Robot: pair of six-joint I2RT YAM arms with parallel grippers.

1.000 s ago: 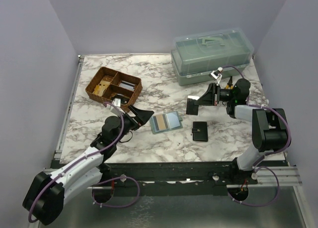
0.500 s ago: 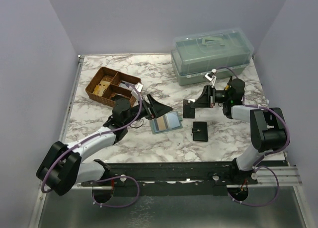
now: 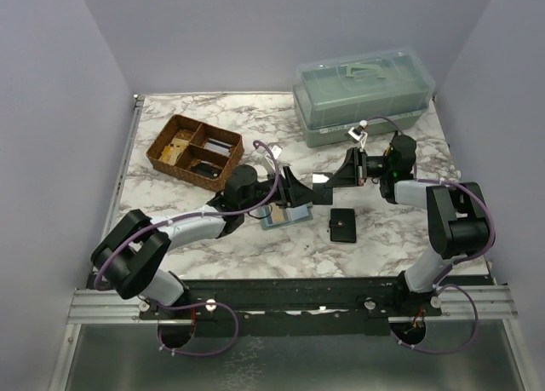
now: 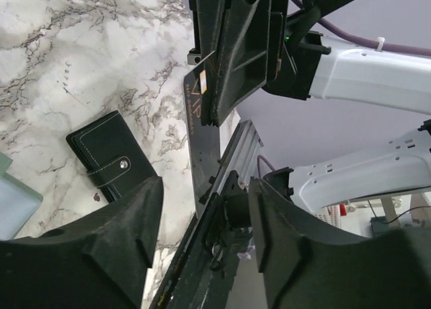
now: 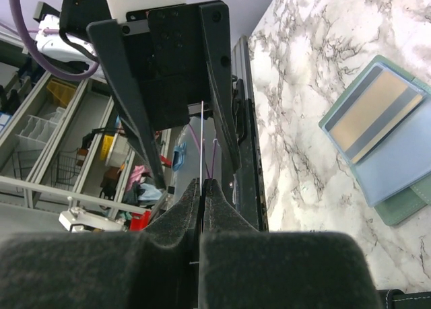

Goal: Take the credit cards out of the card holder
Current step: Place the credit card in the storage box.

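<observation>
The sage-green card holder (image 3: 286, 214) lies open at the table's middle, with a tan credit card (image 5: 372, 112) and a pale blue one (image 5: 406, 162) in its pockets. My right gripper (image 3: 334, 180) is shut on a dark credit card (image 4: 202, 137), held on edge above the table to the holder's right; it shows as a thin line (image 5: 203, 137) in the right wrist view. My left gripper (image 3: 294, 192) hovers over the holder and faces the right one. Its jaws (image 4: 205, 188) stand apart around the dark card's free end, with gaps on both sides.
A black snap wallet (image 3: 342, 225) lies right of the holder, under the two grippers. A brown divided basket (image 3: 170, 135) stands at the back left, a lidded green plastic box (image 3: 362, 97) at the back right. The table's metal front rail (image 3: 298, 289) runs along the near edge.
My left arm has swung right from the table's left side to the middle, meeting the right gripper, and its jaws have narrowed. The right gripper edged left with the dark card.
</observation>
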